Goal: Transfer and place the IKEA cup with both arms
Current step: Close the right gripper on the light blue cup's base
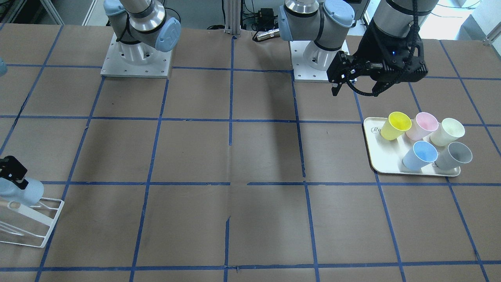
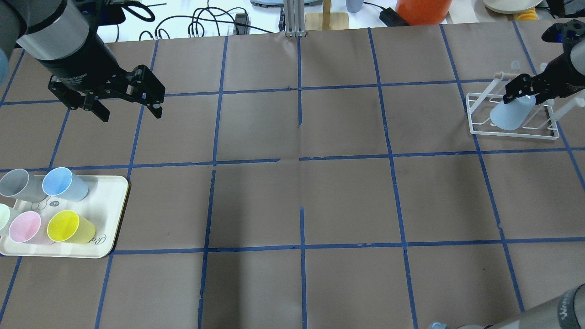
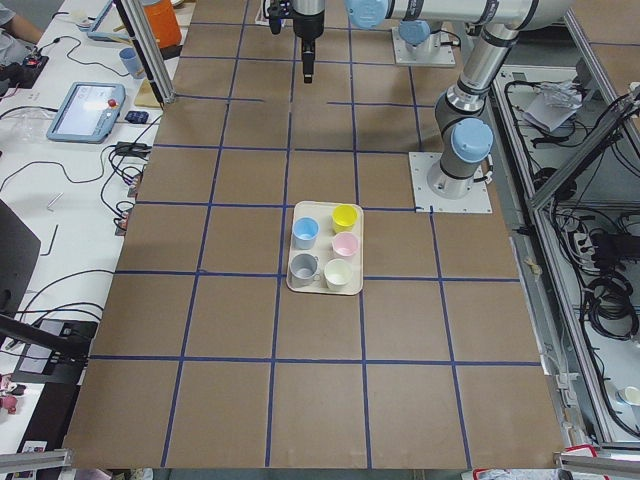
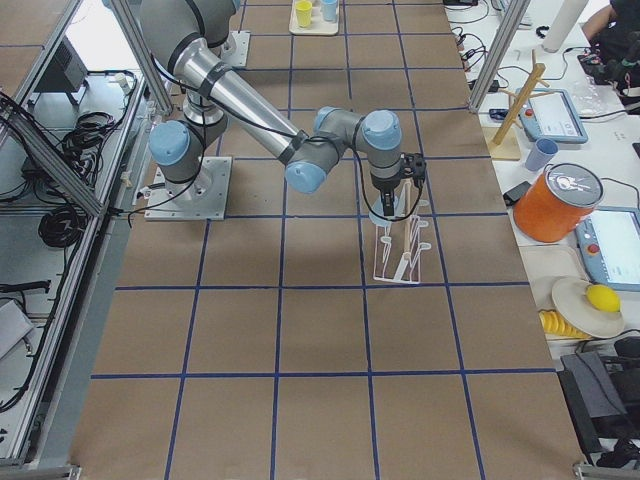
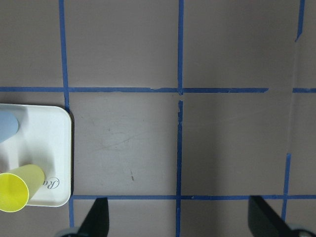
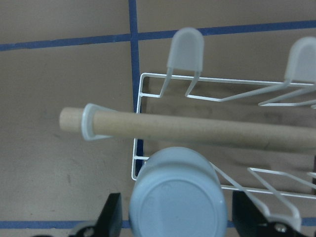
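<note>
While the right gripper [image 6: 177, 212] hangs over the white wire rack [image 2: 512, 133], we see its fingers straddling the pale blue IKEA cup [image 6: 177, 197] with a thin gap on each side, so they're parted and not pinching it. That cup sits base-up and tilted inside the rack's frame, just beside the wooden rod [image 6: 197, 129]. Any marks on its base are too blurry for us to read.

Over on the other end, the left gripper [image 2: 130, 114] hovers above bare brown table [image 2: 320, 196] with its fingers spread wide, holding nothing. Near it sits a cream tray [image 2: 114, 201] with script lettering on its corner; we can only make out "Ra". On the tray stand a yellow cup [image 2: 68, 227], pink cup [image 2: 25, 227], grey cup [image 2: 16, 183], cream cup [image 1: 450, 131] and a second blue cup [image 2: 61, 183].
</note>
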You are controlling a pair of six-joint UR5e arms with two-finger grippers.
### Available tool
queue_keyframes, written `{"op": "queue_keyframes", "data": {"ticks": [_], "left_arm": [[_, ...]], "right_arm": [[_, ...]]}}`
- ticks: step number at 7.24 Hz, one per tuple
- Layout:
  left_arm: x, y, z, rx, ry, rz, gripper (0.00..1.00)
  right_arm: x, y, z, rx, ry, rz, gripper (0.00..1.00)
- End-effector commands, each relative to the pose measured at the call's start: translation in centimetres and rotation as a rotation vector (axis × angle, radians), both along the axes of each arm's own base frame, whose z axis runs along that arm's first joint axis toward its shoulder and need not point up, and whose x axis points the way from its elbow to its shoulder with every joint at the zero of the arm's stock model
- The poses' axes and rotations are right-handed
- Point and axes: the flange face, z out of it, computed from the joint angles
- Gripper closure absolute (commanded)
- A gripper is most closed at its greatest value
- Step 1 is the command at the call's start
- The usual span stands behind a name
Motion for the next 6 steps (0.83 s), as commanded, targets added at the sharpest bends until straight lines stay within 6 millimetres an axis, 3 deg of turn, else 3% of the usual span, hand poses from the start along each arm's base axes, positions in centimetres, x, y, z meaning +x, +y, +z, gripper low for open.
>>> {"op": "queue_keyframes", "data": {"ticks": [1, 4, 6], "left_arm": [[0.00, -0.03, -0.04, 0.001, 0.000, 0.000, 0.00], [0.00, -0.03, -0.04, 0.001, 0.000, 0.000, 0.00], [-0.02, 0.02, 0.03, -0.001, 0.002, 0.000, 0.00]], "right_arm": [[0.00, -0.03, -0.16, 0.001, -0.003, -0.004, 0.20], [0.51, -0.22, 0.18, -0.006, 0.000, 0.004, 0.38], [0.56, -0.16, 0.43, -0.008, 0.002, 0.006, 0.63]]}}
